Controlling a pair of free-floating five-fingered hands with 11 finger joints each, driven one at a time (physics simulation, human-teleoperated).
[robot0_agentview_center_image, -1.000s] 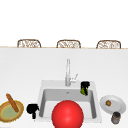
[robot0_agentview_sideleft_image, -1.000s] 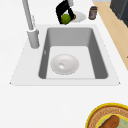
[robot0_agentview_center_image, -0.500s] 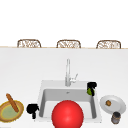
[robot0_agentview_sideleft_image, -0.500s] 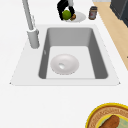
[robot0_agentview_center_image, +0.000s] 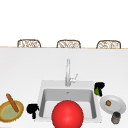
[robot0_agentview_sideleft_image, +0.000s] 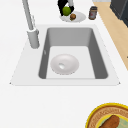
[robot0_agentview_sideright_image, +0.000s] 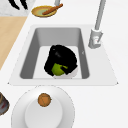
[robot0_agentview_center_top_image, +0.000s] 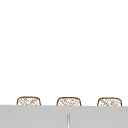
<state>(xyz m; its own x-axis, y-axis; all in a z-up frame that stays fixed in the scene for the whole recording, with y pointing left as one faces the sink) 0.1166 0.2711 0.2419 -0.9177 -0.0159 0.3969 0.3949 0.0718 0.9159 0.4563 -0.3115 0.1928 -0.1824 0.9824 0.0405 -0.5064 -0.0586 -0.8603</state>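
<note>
So far left on the white table (robot0_agentview_center_image: 22, 72) there's a round yellow-green woven plate (robot0_agentview_center_image: 5, 112) with a brown bread stick (robot0_agentview_center_image: 12, 102) lying across it, then the black left hand (robot0_agentview_center_image: 32, 109) hanging just off the grey sink's (robot0_agentview_center_image: 41, 87) left edge, can't tell what its fingers are doing. Red ball (robot0_agentview_center_image: 67, 115) sits front and centre over the basin, tall chrome faucet (robot0_agentview_center_image: 67, 72) behind it. At the sink's right edge the black right hand (robot0_agentview_center_image: 99, 87) has its fingers curled tight around a small green round fruit (robot0_agentview_center_image: 96, 91), held above the table right next to a white round plate (robot0_agentview_center_image: 117, 103) with a small brown nut-like lump (robot0_agentview_center_image: 108, 102), dark glass jar (robot0_agentview_center_image: 115, 117) just in front
</note>
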